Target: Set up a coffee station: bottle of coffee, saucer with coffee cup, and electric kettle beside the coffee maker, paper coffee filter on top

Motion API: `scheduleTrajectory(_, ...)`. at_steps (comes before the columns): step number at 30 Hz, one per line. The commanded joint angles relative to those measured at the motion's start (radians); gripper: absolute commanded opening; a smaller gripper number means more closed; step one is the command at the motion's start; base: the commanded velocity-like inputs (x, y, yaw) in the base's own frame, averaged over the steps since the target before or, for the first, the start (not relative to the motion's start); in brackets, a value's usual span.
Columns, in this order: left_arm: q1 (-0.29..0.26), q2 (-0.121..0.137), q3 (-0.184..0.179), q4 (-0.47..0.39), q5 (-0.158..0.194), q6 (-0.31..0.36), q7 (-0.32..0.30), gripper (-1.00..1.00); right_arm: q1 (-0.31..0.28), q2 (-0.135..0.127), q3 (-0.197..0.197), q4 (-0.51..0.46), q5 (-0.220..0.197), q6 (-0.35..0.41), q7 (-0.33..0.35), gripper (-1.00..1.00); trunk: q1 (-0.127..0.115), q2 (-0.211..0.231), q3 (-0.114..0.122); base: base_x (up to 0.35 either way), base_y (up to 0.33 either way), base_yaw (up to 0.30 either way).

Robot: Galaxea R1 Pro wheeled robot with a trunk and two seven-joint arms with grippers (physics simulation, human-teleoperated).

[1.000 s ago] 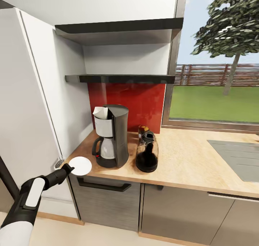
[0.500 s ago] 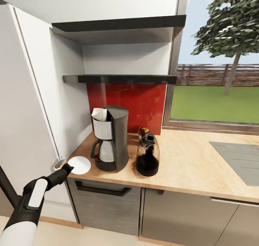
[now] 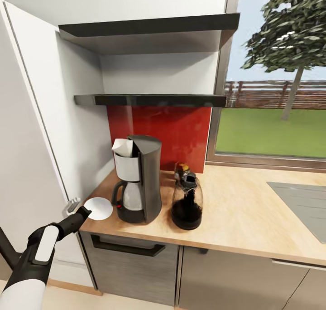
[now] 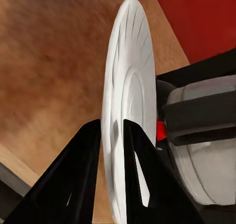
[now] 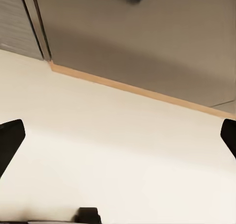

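Left pincer (image 3: 84,213) clamps saucer (image 3: 98,208) by rim, lower left of frame, over counter (image 3: 253,219) corner just beside coffee maker (image 3: 138,178). Risks: thin edge grip slips; saucer knocks carafe or overhangs edge. Right pincer (image 5: 118,140) wide, empty, above floor (image 5: 118,150).

The left arm (image 3: 31,264) is built of glossy black housings with a white shell at the lower segment and a white oblong panel set into the forearm; it narrows to a slim black wrist; the left end effector (image 4: 112,150) ends in two flat, black, tapering fingers (image 4: 78,170) — smooth and unmarked; the right end effector's finger tips (image 5: 10,143) are plain black too.
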Motion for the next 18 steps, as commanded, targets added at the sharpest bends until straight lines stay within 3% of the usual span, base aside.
scheduleTrajectory(1, -0.001, 0.0, 0.008, 0.0, -0.003, 0.006, -0.004, -1.0, -0.001, 0.0, 0.006, 0.001, 0.001, -0.001, -0.008, 1.0, 0.001, -0.001, -0.002, 0.244, 0.0, 0.0)
scheduleTrajectory(4, -0.001, 0.0, 0.016, 0.0, -0.004, 0.006, -0.003, -1.0, -0.001, 0.0, 0.006, 0.001, 0.001, -0.001, -0.008, 1.0, 0.001, -0.001, -0.002, 0.184, 0.0, 0.0)
scheduleTrajectory(13, 0.002, -0.002, 0.02, 0.006, -0.005, 0.005, 0.022, -1.0, -0.001, 0.0, 0.006, 0.001, 0.001, -0.001, -0.008, 1.0, 0.001, -0.001, -0.002, 0.015, 0.0, 0.0)
scheduleTrajectory(18, 0.002, -0.002, 0.02, 0.049, -0.004, -0.064, 0.029, -1.0, -0.001, 0.0, 0.007, 0.04, 0.002, -0.001, -0.006, 1.0, 0.001, -0.001, -0.002, 0.0, 0.0, 0.0)
